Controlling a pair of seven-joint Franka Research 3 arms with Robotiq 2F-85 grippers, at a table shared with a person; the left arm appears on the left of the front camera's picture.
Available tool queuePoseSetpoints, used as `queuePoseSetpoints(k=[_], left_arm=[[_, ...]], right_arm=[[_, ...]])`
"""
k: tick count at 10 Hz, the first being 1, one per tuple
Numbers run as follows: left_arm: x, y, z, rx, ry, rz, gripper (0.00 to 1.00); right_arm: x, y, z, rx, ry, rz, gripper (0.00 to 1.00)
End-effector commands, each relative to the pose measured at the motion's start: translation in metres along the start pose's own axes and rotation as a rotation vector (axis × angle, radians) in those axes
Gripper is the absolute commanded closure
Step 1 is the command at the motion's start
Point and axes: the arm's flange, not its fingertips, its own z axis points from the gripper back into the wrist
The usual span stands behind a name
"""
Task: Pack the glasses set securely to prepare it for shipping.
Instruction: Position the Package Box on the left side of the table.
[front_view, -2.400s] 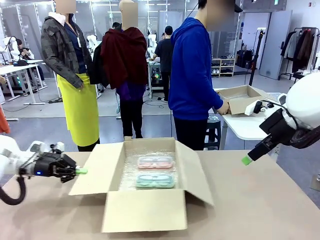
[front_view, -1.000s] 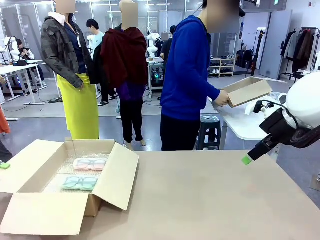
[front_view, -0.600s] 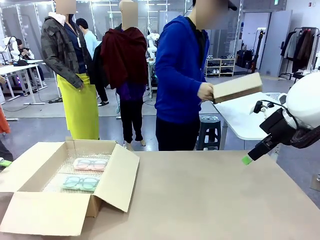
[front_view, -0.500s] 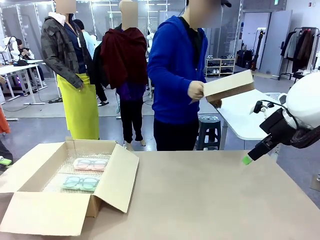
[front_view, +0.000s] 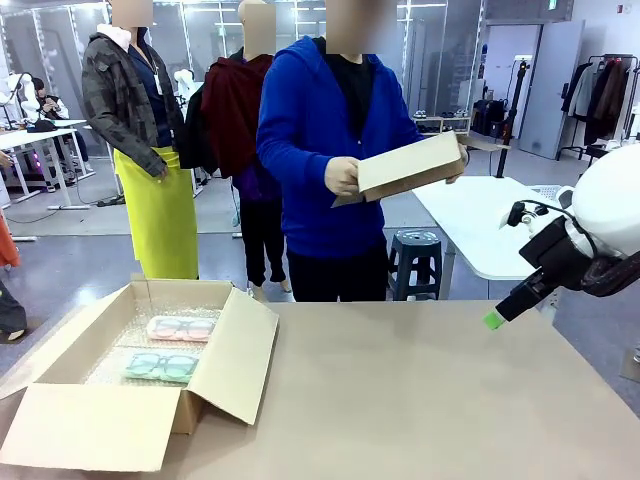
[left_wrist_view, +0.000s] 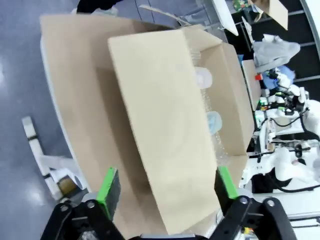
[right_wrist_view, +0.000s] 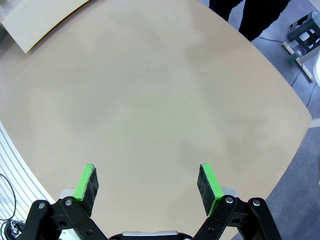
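The left gripper (left_wrist_view: 165, 187) has let go, fingers spread either side of a cardboard box (front_view: 120, 425) flap; beyond it the pink case (front_view: 180, 328) and green case (front_view: 162, 367) sit inside, half hidden. The right gripper (right_wrist_view: 148, 182) hangs open. Farther off, a person has turned in with a second box (front_view: 410, 165), its contents unseen.

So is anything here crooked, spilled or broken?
Nothing looks spilled or damaged. The open cardboard box sits at the table's left end, its near flap reaching the edge. The pink case and green case lie flat, side by side, on its bubble wrap.
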Motion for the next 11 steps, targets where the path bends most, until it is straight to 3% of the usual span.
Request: queuePoseSetpoints(k=[1, 6, 10, 11], left_arm=[[-0.007, -0.057, -0.009, -0.005, 0.008, -0.141, 0.0], [-0.024, -0.15, -0.058, 0.095, 0.126, -0.419, 0.0], [-0.034, -0.186, -0.078, 0.108, 0.167, -0.494, 0.0], [-0.02, -0.173, -0.069, 0.073, 0.16, -0.448, 0.0]], right_arm=[[0.001, 0.003, 0.0, -0.008, 0.003, -0.018, 0.0], [0.001, 0.003, 0.0, -0.008, 0.003, -0.018, 0.0], [0.001, 0.003, 0.0, -0.008, 0.003, -0.018, 0.0], [0.001, 0.003, 0.0, -0.008, 0.003, -0.018, 0.0]])
